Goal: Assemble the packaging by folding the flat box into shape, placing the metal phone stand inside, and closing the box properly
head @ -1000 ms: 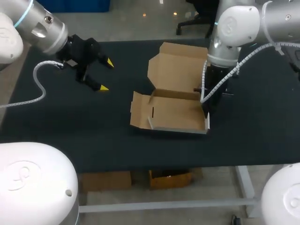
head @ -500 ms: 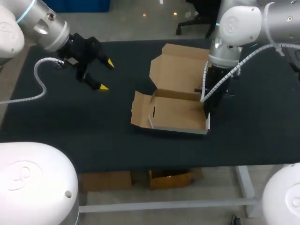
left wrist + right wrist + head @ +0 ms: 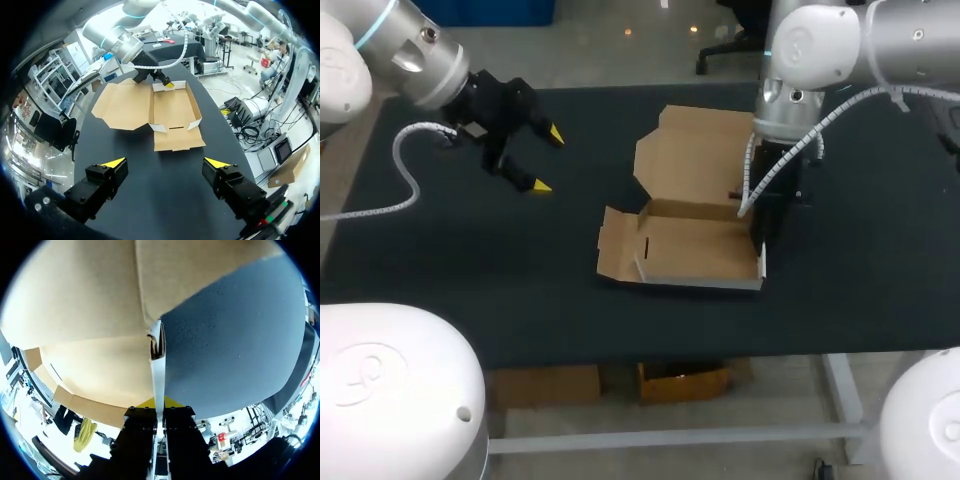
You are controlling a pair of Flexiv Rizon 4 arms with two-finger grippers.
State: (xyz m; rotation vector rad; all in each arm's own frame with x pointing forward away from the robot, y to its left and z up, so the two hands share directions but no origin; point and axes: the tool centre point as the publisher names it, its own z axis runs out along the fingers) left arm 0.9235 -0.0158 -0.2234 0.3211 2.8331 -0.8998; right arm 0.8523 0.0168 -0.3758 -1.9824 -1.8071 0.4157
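Right hand (image 3: 159, 401) pinches the box (image 3: 690, 250), likely light and easily creased, by its side wall; left hand (image 3: 547, 160) gapes empty.

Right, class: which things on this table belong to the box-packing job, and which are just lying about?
Job: cardboard box, half folded, lid open; right claw, shut on its wall; left claw, open, apart from it.
Lying about: only the black table itself; no phone stand shows.

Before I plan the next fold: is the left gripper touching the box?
No, the left gripper stands open and apart from the box, with dark table between them.
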